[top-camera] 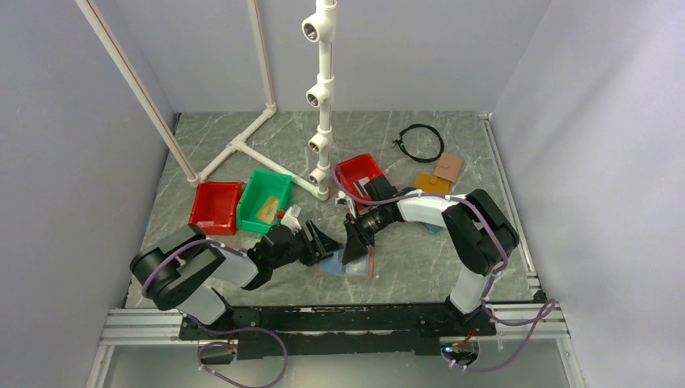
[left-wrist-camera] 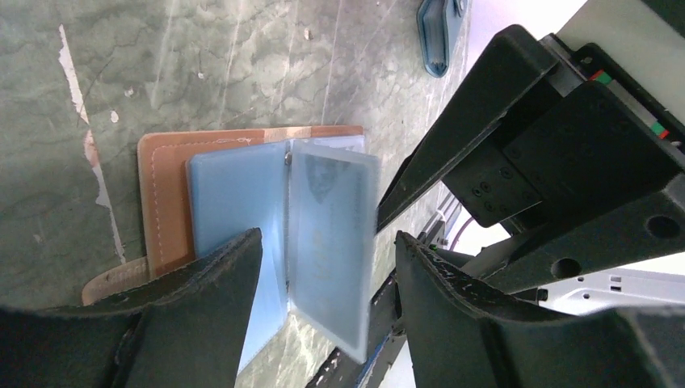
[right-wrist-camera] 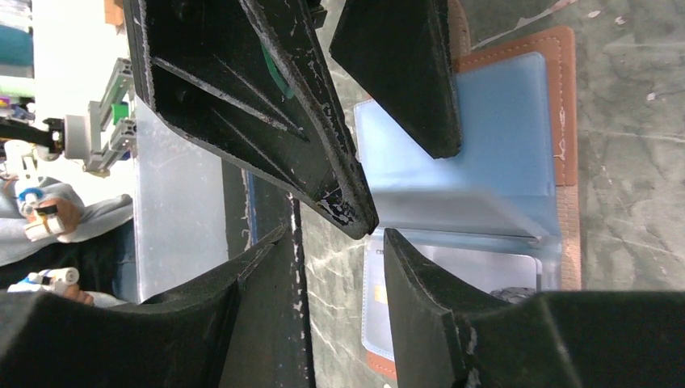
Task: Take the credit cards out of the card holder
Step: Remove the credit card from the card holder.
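Leather of the card holder (top-camera: 349, 267) (left-wrist-camera: 161, 186) (right-wrist-camera: 565, 97) is pinkish-tan with pale stitching, and it lies open on the marbled table (top-camera: 428, 275) between the two arms. Its light blue plastic sleeves face up — one clear sleeve (left-wrist-camera: 331, 226) is lifted off the rest. The left gripper (top-camera: 323, 242) (left-wrist-camera: 327, 242) is spread with that sleeve between its fingers. The right gripper (top-camera: 353, 242) (right-wrist-camera: 335, 250) is spread too, just beside it — a pale card (right-wrist-camera: 468, 275) shows through another sleeve.
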Controlling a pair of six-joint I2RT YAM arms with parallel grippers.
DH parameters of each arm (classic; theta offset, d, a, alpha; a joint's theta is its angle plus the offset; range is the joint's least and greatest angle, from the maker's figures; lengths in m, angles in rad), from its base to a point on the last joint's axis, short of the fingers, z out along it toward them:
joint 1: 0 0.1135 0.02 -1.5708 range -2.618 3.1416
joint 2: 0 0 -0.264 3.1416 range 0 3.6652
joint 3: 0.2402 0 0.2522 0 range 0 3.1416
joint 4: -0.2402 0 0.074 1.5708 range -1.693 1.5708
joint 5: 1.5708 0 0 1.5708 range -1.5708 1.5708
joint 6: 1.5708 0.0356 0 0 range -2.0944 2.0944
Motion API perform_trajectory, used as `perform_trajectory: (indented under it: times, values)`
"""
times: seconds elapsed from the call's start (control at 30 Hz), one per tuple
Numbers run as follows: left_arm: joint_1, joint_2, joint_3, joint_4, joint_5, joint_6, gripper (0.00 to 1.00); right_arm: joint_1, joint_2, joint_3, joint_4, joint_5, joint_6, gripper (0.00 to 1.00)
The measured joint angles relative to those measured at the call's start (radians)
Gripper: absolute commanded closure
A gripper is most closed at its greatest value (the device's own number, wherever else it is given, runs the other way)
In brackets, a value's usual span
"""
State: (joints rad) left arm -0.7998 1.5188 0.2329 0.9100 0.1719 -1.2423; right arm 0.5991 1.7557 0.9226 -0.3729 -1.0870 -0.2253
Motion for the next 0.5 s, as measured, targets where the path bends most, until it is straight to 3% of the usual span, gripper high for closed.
perform_trajectory:
  times: [0.33, 0.5]
  values:
    - [0.000, -0.034, 0.001, -0.043, -0.001, 0.008, 0.35, 0.000, 0.018, 0.000, -0.010, -0.038, -0.002, 0.55]
    - [0.000, -0.034, 0.001, -0.071, -0.005, 0.010, 0.49, -0.009, 0.018, 0.015, -0.053, -0.032, -0.029, 0.57]
